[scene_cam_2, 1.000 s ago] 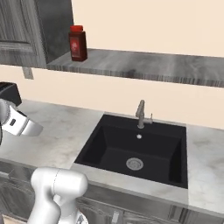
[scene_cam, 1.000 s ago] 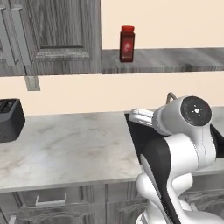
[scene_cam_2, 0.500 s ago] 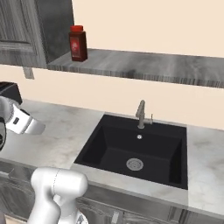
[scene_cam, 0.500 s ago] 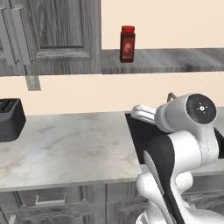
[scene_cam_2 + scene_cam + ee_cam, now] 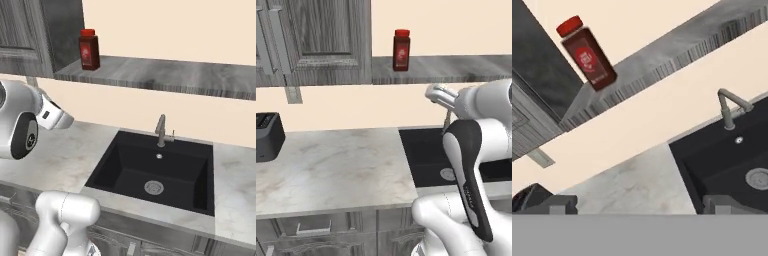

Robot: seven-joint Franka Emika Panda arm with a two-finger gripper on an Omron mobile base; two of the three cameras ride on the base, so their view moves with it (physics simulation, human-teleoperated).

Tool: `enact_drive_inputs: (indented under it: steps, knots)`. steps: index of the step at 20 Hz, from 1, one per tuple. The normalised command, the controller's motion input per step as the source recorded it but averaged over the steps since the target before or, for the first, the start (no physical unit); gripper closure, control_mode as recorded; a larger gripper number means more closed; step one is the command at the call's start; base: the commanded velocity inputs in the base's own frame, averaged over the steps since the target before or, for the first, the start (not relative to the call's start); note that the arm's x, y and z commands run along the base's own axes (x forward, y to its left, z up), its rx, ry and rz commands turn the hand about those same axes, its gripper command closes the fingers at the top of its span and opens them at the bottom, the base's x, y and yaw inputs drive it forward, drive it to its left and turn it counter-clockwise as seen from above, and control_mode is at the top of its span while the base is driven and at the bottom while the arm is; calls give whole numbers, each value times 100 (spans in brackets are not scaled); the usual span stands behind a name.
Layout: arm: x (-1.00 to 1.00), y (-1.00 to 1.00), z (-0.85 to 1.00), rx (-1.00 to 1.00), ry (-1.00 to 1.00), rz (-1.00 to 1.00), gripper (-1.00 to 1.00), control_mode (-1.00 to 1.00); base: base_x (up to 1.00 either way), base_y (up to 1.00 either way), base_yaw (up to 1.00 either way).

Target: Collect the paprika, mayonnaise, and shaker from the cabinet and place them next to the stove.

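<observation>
On the grey streaked shelf board of the cabinet we see the paprika, a slim red bottle with a red screw cap and dark label, standing upright near the board's left end, beside the cabinet's side wall. From the right base view we get the whole black sink and its faucet; from the left base view we see a black toaster on the marble counter, cut off at the frame edge. Our gripper shows two fingertips set wide apart, holding nothing.
</observation>
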Motion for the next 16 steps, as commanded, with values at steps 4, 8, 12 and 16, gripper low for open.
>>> enact_drive_inputs:
  steps: [4,8,12,16]
  knots:
    - [37,2,83,8,-19,1,-100,-100,0,0,0]
    - [21,1,85,1,-30,4,-100,-100,0,0,0]
    - [17,-2,59,-9,-30,0,-100,-100,0,0,0]
    - [16,-3,42,-19,-24,0,-100,-100,0,0,0]
